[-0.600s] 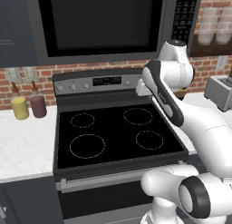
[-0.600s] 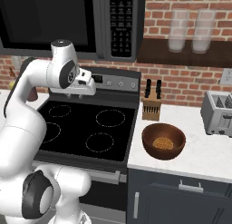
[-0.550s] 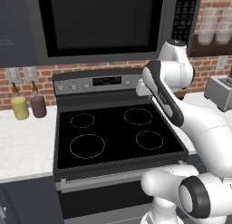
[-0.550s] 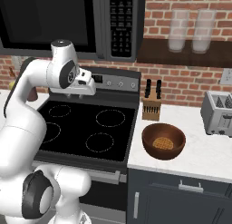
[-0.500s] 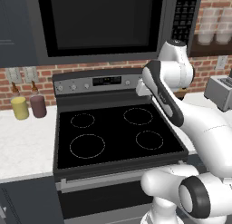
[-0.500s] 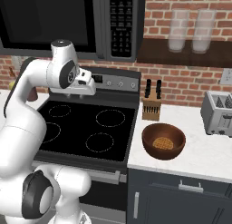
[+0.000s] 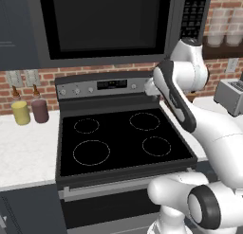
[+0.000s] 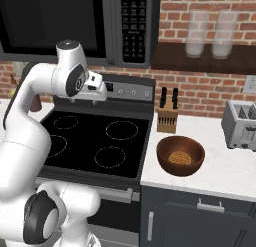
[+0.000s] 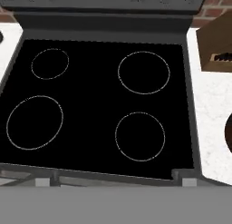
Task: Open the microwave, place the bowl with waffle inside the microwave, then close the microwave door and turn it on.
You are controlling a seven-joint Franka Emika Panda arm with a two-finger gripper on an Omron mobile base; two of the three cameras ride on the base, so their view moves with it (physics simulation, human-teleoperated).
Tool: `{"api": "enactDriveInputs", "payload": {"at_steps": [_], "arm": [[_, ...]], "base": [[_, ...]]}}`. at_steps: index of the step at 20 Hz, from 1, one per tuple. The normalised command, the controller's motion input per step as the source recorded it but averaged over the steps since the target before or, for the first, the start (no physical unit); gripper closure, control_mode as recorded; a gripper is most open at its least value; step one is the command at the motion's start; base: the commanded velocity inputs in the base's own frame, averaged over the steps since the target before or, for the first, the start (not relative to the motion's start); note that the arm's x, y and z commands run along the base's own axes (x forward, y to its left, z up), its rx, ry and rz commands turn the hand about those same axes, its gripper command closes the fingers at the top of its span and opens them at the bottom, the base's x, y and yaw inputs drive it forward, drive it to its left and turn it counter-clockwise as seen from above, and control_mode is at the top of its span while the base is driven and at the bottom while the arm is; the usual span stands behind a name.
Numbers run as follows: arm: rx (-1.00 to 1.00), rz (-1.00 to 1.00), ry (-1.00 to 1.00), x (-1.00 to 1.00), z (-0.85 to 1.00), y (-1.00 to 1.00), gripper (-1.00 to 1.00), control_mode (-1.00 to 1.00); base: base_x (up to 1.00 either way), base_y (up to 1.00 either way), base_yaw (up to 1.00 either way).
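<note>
Nothing moved: microwave door (image 7: 104, 22) shut, bowl (image 8: 180, 155) on counter (image 8: 220, 176).

Two base cameras behind the arm, left and right, facing forward and down, sharing the stove (image 7: 118, 143) and microwave (image 8: 75, 21), hand camera looking steeply down, close over the cooktop

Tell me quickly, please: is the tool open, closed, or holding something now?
Tool: cannot be told. The hand looks down over the stove and its fingers are not visible. The bowl sits on the counter, so it is not held.
</note>
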Motion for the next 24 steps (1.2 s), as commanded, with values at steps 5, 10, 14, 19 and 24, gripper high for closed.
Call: {"api": "enactDriveInputs", "payload": {"at_steps": [5, 10, 14, 19, 24], "arm": [[0.07, 0.0, -0.32, 0.0, 0.71, -0.21, -1.0, -1.0], [0.0, 0.0, -0.24, 0.0, 0.71, -0.18, -1.0, -1.0], [0.0, -0.01, -0.15, 0.0, 0.52, -0.25, -1.0, -1.0], [0.01, -0.01, -0.11, 0.04, 0.42, -0.34, -1.0, -1.0], [0.0, -0.05, 0.0, 0.29, 0.3, -0.04, -1.0, -1.0]], "base": [[0.0, 0.0, 0.0], [0.0, 0.0, 0.0], [0.0, 0.0, 0.0], [0.0, 0.0, 0.0], [0.0, 0.0, 0.0]]}}
